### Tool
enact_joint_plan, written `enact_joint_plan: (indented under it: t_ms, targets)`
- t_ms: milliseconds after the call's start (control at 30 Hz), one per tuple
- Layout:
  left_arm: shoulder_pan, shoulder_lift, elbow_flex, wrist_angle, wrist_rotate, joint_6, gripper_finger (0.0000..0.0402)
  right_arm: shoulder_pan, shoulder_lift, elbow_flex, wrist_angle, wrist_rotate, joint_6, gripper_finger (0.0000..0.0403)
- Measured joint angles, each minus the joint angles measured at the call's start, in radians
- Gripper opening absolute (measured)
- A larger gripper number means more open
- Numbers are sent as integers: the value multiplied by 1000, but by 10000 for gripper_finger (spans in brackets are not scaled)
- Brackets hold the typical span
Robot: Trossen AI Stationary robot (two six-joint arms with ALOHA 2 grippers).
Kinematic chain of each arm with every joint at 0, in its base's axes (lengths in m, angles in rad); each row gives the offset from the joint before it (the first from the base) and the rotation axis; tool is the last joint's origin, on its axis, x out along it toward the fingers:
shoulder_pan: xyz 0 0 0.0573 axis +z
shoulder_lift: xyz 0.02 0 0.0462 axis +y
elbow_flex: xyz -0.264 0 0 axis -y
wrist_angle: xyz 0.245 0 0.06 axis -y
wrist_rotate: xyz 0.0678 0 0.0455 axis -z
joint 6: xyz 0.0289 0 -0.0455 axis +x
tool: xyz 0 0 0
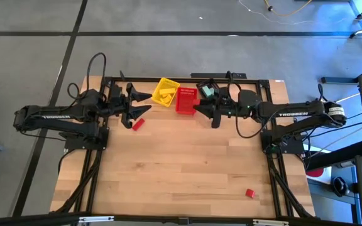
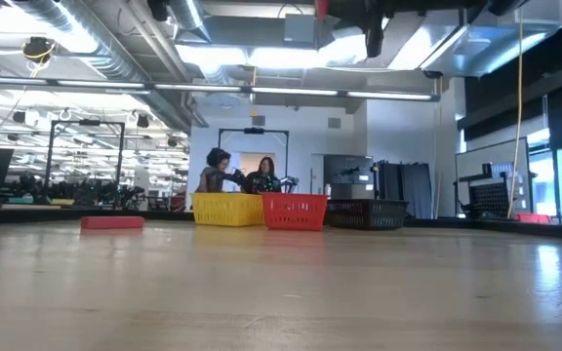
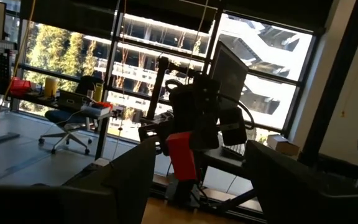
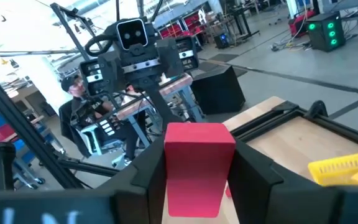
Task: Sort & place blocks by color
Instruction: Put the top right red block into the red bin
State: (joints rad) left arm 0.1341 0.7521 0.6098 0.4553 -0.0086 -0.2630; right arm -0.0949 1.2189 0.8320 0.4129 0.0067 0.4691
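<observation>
My right gripper [image 1: 200,108] hovers just at the near-right side of the red basket [image 1: 186,100] and is shut on a red block [image 4: 194,168]. The left wrist view also shows this block [image 3: 181,155] above the table. My left gripper [image 1: 141,103] is open, left of the yellow basket [image 1: 166,91], with nothing between its fingers. A red bar [image 1: 137,124] lies flat on the table just near of it. Another red block [image 1: 250,193] lies by the near right corner. Teal blocks [image 1: 206,91] sit in the black basket [image 1: 201,84]. My right gripper pinches the red block between its two fingers, one on each side face [image 4: 169,180]. The fingers lie about level, pointing toward the table's left. The block's top end [image 4: 197,134] sticks out past the fingertips. It is lifted clear of the table.
The three baskets stand in a row at the far edge, yellow [image 2: 227,209], red [image 2: 294,211] and black [image 2: 364,213]. Yellow pieces [image 1: 164,95] lie in the yellow basket. The table's middle and near part is bare wood [image 1: 181,169]. People sit in the room beyond [image 2: 237,175].
</observation>
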Motion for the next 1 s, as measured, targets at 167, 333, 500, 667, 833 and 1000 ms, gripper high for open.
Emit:
enact_joint_plan:
  t_ms: [167,333,500,667,833,1000]
  targets:
    - [0,0,0,1,0,-5,240,0,-2,1,2,0,0,131]
    - [0,0,0,1,0,-63,240,0,1,2,-38,-5,8,131]
    - [0,0,0,2,0,-103,240,-2,99,16,-98,40,53,131]
    - [0,0,0,2,2,-103,240,-98,292,220,-311,39,19,131]
    - [0,0,-1,5,0,-102,240,-201,510,455,-635,62,-66,131]
    - [0,0,-1,6,-8,-97,240,-264,690,563,-750,83,-79,131]
